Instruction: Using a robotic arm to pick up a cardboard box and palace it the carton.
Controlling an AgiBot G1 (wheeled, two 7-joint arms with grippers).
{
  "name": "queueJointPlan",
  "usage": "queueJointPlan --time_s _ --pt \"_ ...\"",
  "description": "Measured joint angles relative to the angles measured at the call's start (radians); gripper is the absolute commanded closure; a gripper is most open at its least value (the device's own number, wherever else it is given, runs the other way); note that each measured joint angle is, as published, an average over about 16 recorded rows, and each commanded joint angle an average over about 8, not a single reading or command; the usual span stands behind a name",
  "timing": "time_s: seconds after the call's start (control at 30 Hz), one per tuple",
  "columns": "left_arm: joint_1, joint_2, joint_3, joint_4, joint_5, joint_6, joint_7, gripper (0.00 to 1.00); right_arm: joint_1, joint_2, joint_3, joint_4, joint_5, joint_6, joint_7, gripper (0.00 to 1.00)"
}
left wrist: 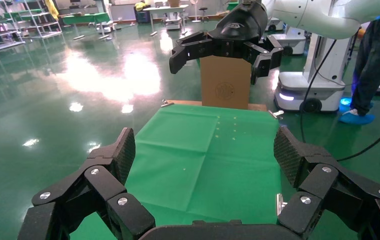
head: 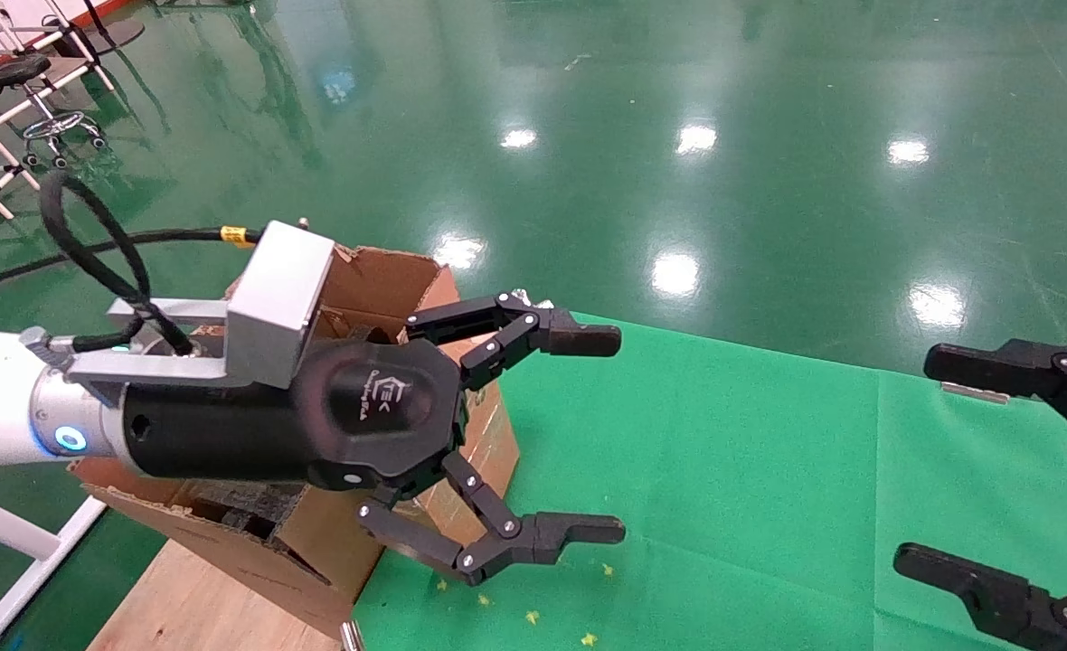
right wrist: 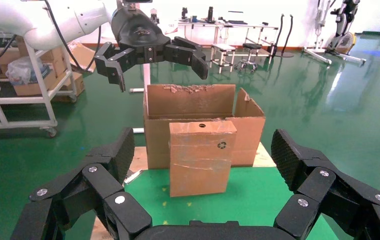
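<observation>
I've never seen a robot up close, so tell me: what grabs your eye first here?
The black left pincer, wide open, fills the head view in front of the big torn-flapped carton. A small taped cardboard box stands upright on the green cloth before that carton, while the right pincer hangs open at the right edge.

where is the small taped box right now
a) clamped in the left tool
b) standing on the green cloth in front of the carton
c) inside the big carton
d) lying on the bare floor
b: the right wrist view shows the cardboard box upright on the green cloth in front of the carton, with the left tool open and empty above it.
</observation>
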Motion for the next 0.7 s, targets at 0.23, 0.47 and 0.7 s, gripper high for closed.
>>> queueJointPlan --time_s 0.23,0.47,0.7 --pt "0.0 0.0 0.0 0.0 0.0 0.0 0.0 0.0 0.0 0.0 0.0 0.0 0.0 0.0 0.0 0.0" --pt "0.0 0.0 0.0 0.0 0.0 0.0 0.0 0.0 0.0 0.0 0.0 0.0 0.0 0.0 0.0 0.4" --pt "-0.001 -0.002 0.0 0.001 0.001 0.0 -0.002 0.0 0.0 0.0 0.0 0.0 0.0 0.0 0.0 1.0"
